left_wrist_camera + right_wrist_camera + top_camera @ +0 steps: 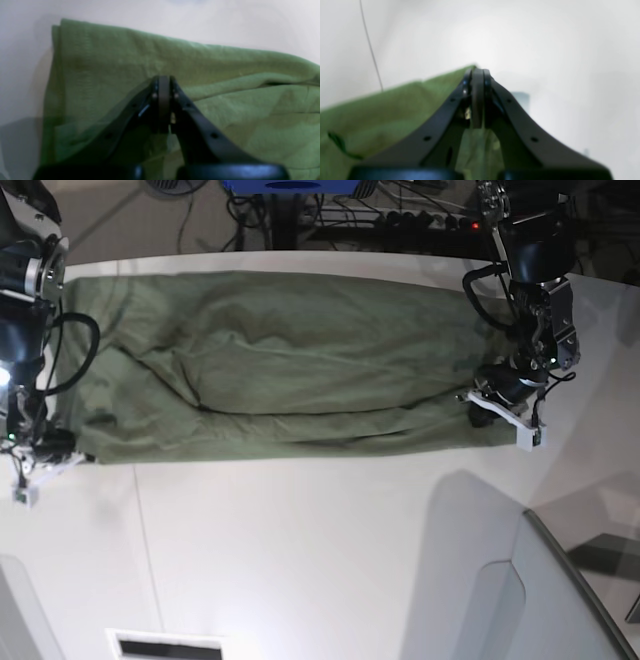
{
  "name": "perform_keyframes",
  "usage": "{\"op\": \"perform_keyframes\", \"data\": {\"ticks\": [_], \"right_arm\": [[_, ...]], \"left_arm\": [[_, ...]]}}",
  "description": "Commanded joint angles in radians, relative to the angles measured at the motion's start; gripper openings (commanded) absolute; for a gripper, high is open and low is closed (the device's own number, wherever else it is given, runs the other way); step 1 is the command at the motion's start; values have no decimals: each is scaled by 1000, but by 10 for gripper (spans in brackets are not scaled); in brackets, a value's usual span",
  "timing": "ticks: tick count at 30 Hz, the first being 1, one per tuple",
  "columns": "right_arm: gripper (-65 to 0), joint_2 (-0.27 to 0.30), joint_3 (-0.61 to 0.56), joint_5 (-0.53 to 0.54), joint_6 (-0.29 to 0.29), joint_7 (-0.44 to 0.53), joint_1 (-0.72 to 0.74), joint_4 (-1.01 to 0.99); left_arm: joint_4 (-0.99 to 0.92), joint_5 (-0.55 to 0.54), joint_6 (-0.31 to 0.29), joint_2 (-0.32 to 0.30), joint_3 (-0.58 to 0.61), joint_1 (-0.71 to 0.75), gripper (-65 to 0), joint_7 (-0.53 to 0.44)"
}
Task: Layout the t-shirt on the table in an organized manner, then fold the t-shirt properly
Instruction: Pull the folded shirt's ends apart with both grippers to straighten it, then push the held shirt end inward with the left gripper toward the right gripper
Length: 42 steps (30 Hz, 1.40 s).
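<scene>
The olive-green t-shirt (290,370) lies as a long, wrinkled band across the far half of the white table (300,550). My left gripper (487,408) is at the band's right end, near its front edge. In the left wrist view this gripper (163,80) is shut, with t-shirt (225,75) cloth pinched between its fingers. My right gripper (62,448) is at the band's left front corner. In the right wrist view that gripper (477,72) is shut on the t-shirt (382,110) corner, and cloth shows between the fingers below the tips.
A grey angled panel (510,580) rises at the front right. A thin dark seam (140,530) runs across the tabletop on the left. Cables and equipment (300,200) sit beyond the curved far edge. A slot (165,647) lies at the front edge.
</scene>
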Motion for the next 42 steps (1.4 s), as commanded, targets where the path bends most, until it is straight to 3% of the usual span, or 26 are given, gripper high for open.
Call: {"op": "perform_keyframes", "data": {"ticks": [1,6,8,10,12,16,20,22,25,27,30,33,36,42], "right_arm": [[-650,19,5,6,-6,20,17,32],[-650,-4,5,6,-9,17,-54,225],[-650,-12,5,6,-13,17,-115,334],[-650,-29,5,6,-13,17,-189,468],[-650,-43,5,6,-13,17,-262,578],[-650,-83,4,6,-9,17,-368,704],[-650,-109,-3,6,-7,17,-420,715],[-650,-110,-3,6,-7,17,-431,710],[-650,-124,-4,4,-7,17,-448,709],[-650,-126,-4,4,-7,15,-450,709],[-650,-126,-4,4,-6,15,-457,709],[-650,-126,-4,4,-6,15,-460,709],[-650,-126,-4,4,-6,15,-462,709],[-650,-126,-4,3,-6,15,-462,710]], "left_arm": [[35,-2,5,-10,-4,-17,-650,-8],[197,-13,5,-5,-5,13,-650,1],[269,-68,5,-12,-34,45,-650,5],[329,-138,5,-16,-117,86,-650,76],[352,-174,3,-39,-199,118,-650,142],[340,-182,2,-104,-240,183,-635,160],[341,-185,-1,-124,-249,223,-276,159],[321,-187,-25,-131,-248,223,-196,159],[216,-187,-166,-131,-249,195,-89,157],[133,-184,-238,-131,-249,158,-51,156],[35,-179,-257,-130,-241,118,-43,137],[-33,-177,-257,-127,-232,111,-43,48],[-97,-180,-257,-128,-151,111,-44,-2],[-179,-185,-257,-122,-62,114,-150,-71]]}}
